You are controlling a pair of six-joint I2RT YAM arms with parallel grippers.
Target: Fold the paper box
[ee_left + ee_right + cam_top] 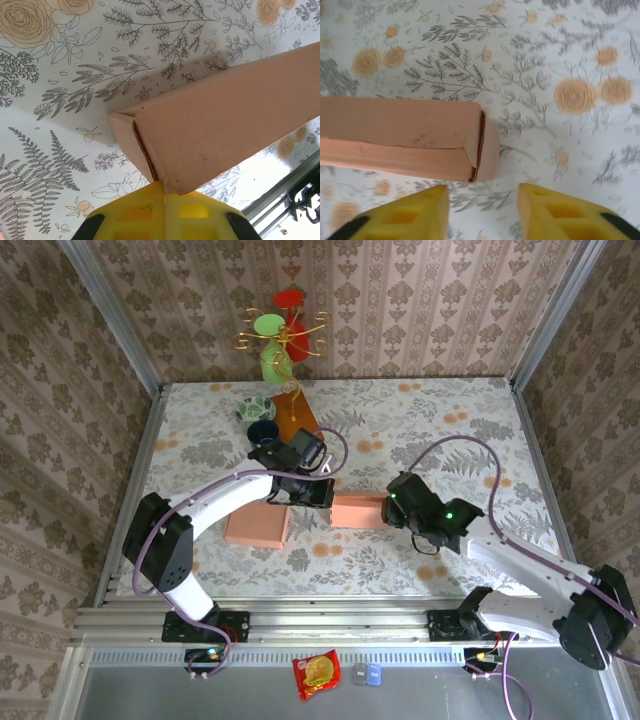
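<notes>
Currently the paper box (355,510) lies on the floral worktop (450,430) between the two arms. The left gripper (164,197) is pressed together, its tips touching a corner of the box's end. The right gripper (482,192) stands spread and holds nothing, the box's other folded end just ahead of it.

No legible text, label or number. The red packet (316,673), well below the right gripper (388,508) in the top view, bears print, perhaps a logo, too small to read.
</notes>
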